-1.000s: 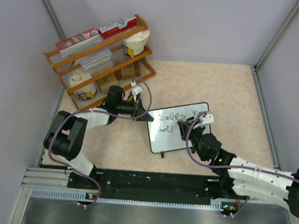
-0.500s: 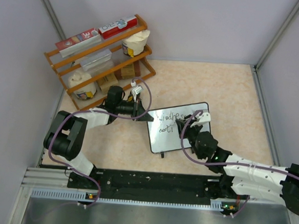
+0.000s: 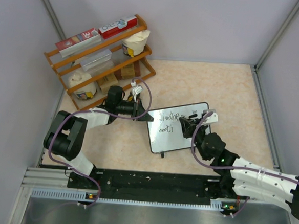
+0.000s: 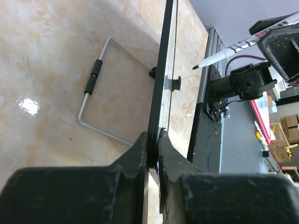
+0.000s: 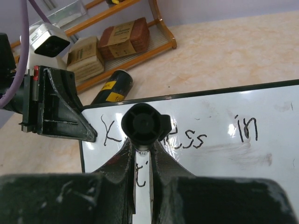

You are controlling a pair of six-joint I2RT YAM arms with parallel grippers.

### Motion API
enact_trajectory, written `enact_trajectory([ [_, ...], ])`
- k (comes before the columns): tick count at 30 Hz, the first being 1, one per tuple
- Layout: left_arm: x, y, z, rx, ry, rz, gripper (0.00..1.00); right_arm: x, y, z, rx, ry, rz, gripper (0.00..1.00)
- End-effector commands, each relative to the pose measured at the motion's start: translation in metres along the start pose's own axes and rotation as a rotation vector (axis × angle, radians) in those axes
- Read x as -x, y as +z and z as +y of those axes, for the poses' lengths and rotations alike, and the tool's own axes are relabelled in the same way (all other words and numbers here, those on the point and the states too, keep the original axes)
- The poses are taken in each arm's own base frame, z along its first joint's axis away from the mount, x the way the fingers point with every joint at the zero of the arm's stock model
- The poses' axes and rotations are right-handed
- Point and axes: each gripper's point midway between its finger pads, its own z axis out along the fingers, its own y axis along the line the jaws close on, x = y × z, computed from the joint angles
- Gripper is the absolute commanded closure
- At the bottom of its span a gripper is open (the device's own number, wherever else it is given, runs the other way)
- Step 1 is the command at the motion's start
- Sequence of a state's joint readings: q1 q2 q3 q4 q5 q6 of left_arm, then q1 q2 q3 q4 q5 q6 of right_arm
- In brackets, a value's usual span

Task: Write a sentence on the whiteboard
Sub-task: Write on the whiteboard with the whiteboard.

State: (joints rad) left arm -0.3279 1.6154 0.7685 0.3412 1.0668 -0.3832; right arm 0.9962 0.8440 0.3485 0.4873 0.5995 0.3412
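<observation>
The whiteboard [image 3: 169, 140] stands tilted at mid-table, black framed. My left gripper [image 3: 141, 113] is shut on its left edge; in the left wrist view both fingers [image 4: 140, 149] pinch the frame [image 4: 163, 70] edge-on. My right gripper [image 3: 192, 126] is shut on a black-capped marker [image 5: 142, 123] and holds it over the board's face; the marker's tip [image 4: 198, 66] points at the board from a short way off. The sentence [image 5: 196, 139] reads "K…ess in" on the upper line, partly hidden by the marker, with "t" [image 5: 140, 177] on the line below.
A wooden rack [image 3: 99, 57] with boxes, a cup and a jar stands at the back left. A dark can [image 5: 112, 88] lies by its foot. A wire stand [image 4: 100, 93] props the board from behind. Enclosure walls close in the table; a black rail [image 3: 149, 184] runs along the near edge.
My right gripper with the marker shifted slightly left, then back right and a little higher. The left arm and the board have not moved.
</observation>
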Motion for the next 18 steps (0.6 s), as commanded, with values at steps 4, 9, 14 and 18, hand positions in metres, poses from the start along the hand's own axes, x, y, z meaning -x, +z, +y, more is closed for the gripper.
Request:
enact_trajectory([
  [4,-0.025,0.003,0.032,0.114,0.031,0.041,1.0,0.002,-0.002,-0.011,-0.047,-0.02,0.006,1.0],
  [9,-0.025,0.003,0.032,0.112,0.032,0.04,1.0,-0.01,-0.004,-0.018,-0.066,-0.032,0.036,1.0],
  [14,-0.025,0.003,0.032,0.109,0.029,0.042,1.0,-0.016,-0.003,-0.021,-0.082,-0.048,0.053,1.0],
  [18,-0.025,0.003,0.032,0.109,0.031,0.042,1.0,-0.022,0.0,-0.022,-0.094,-0.059,0.072,1.0],
])
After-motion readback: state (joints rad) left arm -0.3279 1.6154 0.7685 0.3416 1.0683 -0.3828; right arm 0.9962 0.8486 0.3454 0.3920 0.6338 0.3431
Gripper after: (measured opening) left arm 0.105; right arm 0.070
